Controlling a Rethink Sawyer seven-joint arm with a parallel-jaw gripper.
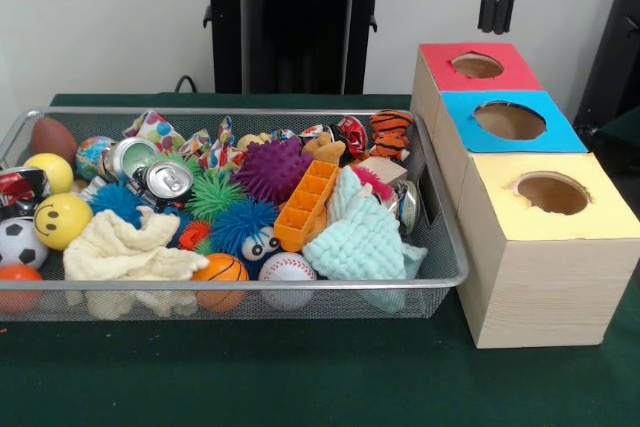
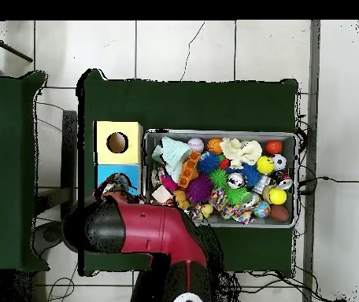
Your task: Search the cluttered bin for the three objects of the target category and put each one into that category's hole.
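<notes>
A wire mesh bin [image 1: 250, 283] [image 2: 222, 133] holds a jumble of things. Among them are a baseball [image 1: 287, 267], a small basketball [image 1: 221, 269], a yellow smiley ball [image 1: 62, 219], spiky purple [image 1: 272, 167], green [image 1: 213, 192] and blue [image 1: 243, 222] balls and crushed cans [image 1: 165, 180]. Beside the bin stand three wooden boxes with a red hole [image 1: 477, 65], a blue hole [image 1: 509, 120] and a yellow hole [image 1: 552, 192]. My gripper [image 1: 497, 2] hangs closed and empty above the blue hole. In the overhead view the arm [image 2: 147, 228] hides the gripper and the red box.
An orange ridged tray [image 1: 307, 204], a teal cloth [image 1: 362, 237], a cream cloth [image 1: 130, 252] and a tiger toy [image 1: 391, 132] also lie in the bin. The bin and boxes stand on green felt [image 1: 300, 377]. A black pedestal [image 1: 290, 27] rises behind the bin.
</notes>
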